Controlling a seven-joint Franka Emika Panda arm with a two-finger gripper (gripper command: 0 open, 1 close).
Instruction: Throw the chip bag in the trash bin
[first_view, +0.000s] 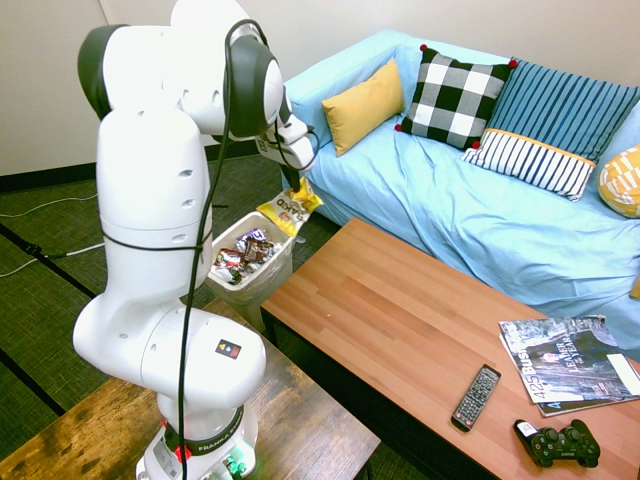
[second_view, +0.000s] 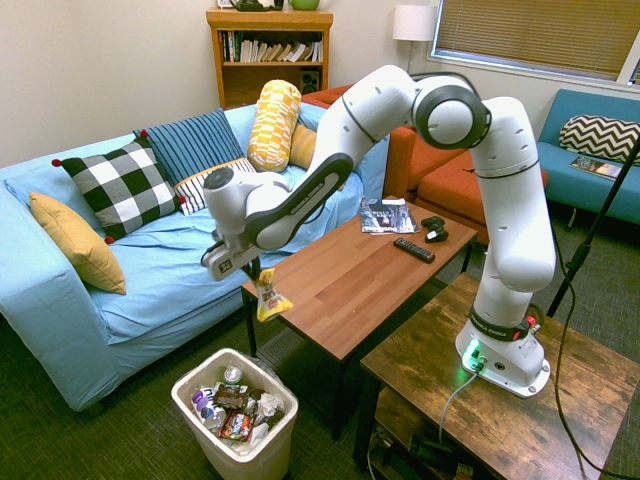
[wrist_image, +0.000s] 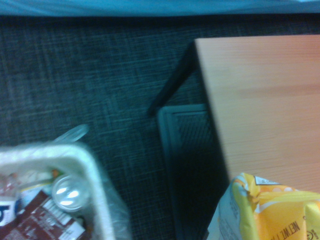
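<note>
The yellow chip bag (first_view: 290, 209) (second_view: 269, 296) hangs in the air from my gripper (first_view: 294, 183) (second_view: 257, 270), which is shut on its top edge. It dangles beside the corner of the wooden coffee table (first_view: 420, 340) (second_view: 350, 270), above the floor. The white trash bin (first_view: 240, 285) (second_view: 235, 455), lined with clear plastic and holding wrappers and a can, stands on the carpet below, a little to one side of the bag. In the wrist view the chip bag (wrist_image: 270, 210) shows near the table corner, with the bin's rim (wrist_image: 85, 165) off to the other side.
A light blue sofa (first_view: 480, 220) (second_view: 130, 280) with several cushions runs behind the table. A magazine (first_view: 570, 365), a remote (first_view: 476, 397) and a game controller (first_view: 557, 444) lie at the table's far end. A dark wooden side table (second_view: 480, 400) bears the arm.
</note>
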